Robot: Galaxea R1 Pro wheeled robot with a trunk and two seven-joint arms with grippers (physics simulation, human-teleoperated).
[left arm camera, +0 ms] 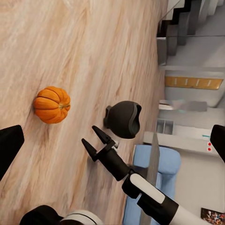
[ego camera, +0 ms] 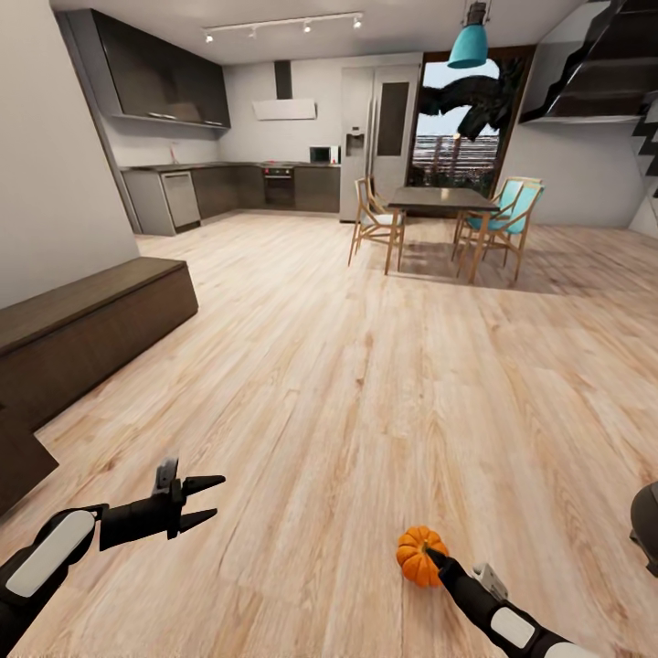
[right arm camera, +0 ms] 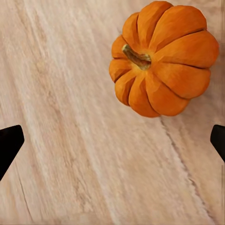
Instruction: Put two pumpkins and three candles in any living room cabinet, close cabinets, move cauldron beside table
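A bright-orange pumpkin (ego camera: 419, 556) lies on the wooden floor just ahead of my right gripper (ego camera: 439, 559). The right wrist view shows that pumpkin (right arm camera: 164, 58) stem up, off to one side of the wide-open fingers and not between them. From the left wrist view, the pumpkin (left arm camera: 51, 104), the open right gripper (left arm camera: 96, 140) and the black cauldron (left arm camera: 124, 119) lie close together on the floor. The cauldron (ego camera: 647, 530) peeks in at the head view's right edge. My left gripper (ego camera: 196, 503) hangs open and empty over the floor. The low dark-brown cabinet (ego camera: 91, 320) stands along the left wall.
Bare wooden floor (ego camera: 366, 366) stretches ahead. A dining table (ego camera: 439, 199) with chairs stands at the back, the kitchen counters (ego camera: 228, 183) at the back left, and a staircase (ego camera: 621, 64) at the upper right. A blue sofa (left arm camera: 159, 161) sits beyond the cauldron.
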